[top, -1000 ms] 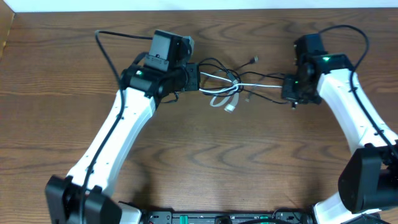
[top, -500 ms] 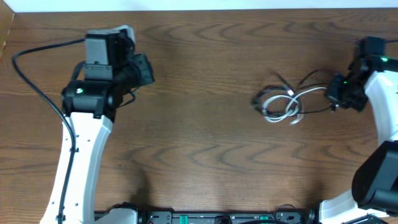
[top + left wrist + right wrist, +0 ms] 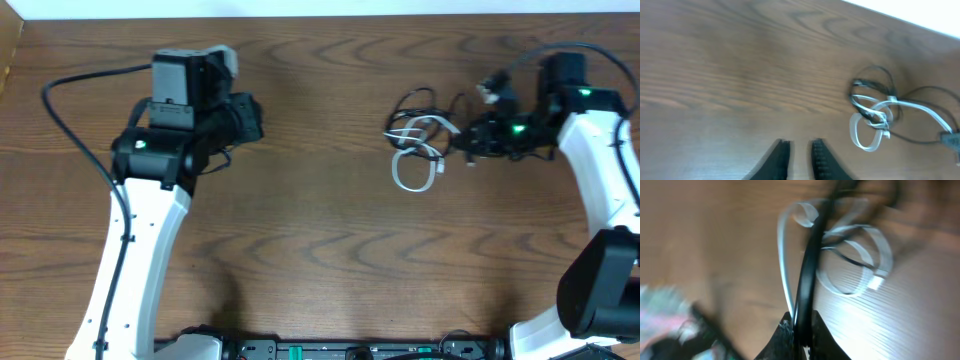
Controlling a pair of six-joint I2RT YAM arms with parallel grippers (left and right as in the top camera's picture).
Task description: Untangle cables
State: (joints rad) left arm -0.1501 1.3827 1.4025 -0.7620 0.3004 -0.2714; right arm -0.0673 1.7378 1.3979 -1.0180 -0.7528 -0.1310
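Note:
The white cable (image 3: 408,168) and the thin black cable (image 3: 412,101) hang tangled in a bundle from my right gripper, above the right half of the table. They also show in the left wrist view: the white cable (image 3: 867,131) and the black cable (image 3: 875,72). My right gripper (image 3: 470,140) is shut on the black cable (image 3: 807,275) just right of the bundle, with the white cable (image 3: 785,287) running beside its fingers (image 3: 800,325). My left gripper (image 3: 250,118) is far to the left, its fingers (image 3: 800,150) slightly apart and empty above bare wood.
The wooden table (image 3: 320,260) spans the view, with a pale wall along its far edge (image 3: 920,15). A thick black arm cable (image 3: 75,130) loops out left of my left arm. Another arm cable (image 3: 575,50) arches above my right wrist.
My right gripper has moved left and up with the cable end, and the bundle has shifted left and been reshaped. My left arm has moved slightly right. One second ago both grippers were at the bundle.

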